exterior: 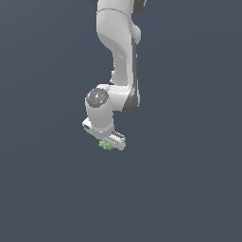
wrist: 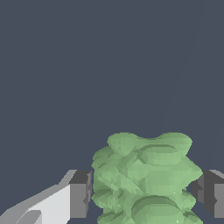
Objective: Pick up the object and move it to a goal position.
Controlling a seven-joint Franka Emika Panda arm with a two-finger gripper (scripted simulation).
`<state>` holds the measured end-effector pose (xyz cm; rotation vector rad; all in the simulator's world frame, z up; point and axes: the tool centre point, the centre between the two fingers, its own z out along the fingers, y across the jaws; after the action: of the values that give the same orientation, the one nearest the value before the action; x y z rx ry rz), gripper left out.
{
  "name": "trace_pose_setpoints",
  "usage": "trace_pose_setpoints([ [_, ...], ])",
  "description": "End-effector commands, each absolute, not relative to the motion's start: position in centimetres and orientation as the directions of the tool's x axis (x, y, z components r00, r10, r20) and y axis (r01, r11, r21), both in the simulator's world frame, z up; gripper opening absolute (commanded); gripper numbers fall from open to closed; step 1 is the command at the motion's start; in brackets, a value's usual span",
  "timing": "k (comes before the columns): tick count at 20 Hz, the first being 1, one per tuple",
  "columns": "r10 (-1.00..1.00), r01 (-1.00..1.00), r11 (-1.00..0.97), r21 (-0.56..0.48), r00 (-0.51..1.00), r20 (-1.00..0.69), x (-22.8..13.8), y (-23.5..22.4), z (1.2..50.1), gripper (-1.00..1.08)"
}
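The object [wrist: 144, 179] is a small light-green lumpy blob. In the wrist view it sits between my two dark finger pads [wrist: 81, 194], which touch it on both sides. In the exterior view the object [exterior: 104, 145] shows as a small green patch just under the white gripper [exterior: 112, 143], mostly hidden by it. The gripper [wrist: 144, 194] is shut on the object. The arm reaches down from the top of the exterior view. Whether the object rests on the ground or hangs above it cannot be told.
A plain dark blue-grey surface [exterior: 189, 189] fills both views around the arm. No other objects, containers or edges show.
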<state>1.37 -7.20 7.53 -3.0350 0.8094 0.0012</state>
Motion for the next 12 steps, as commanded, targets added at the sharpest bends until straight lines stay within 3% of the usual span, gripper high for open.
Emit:
trace_pose_setpoints([
  [1,-0.498,-0.498,-0.867,-0.001,0.867,0.000,-0.3,-8.5,8.5,-1.00],
  [12,-0.499,-0.499,-0.867,-0.001,0.867,-0.001,-6.4,-13.7,12.0,-1.00],
])
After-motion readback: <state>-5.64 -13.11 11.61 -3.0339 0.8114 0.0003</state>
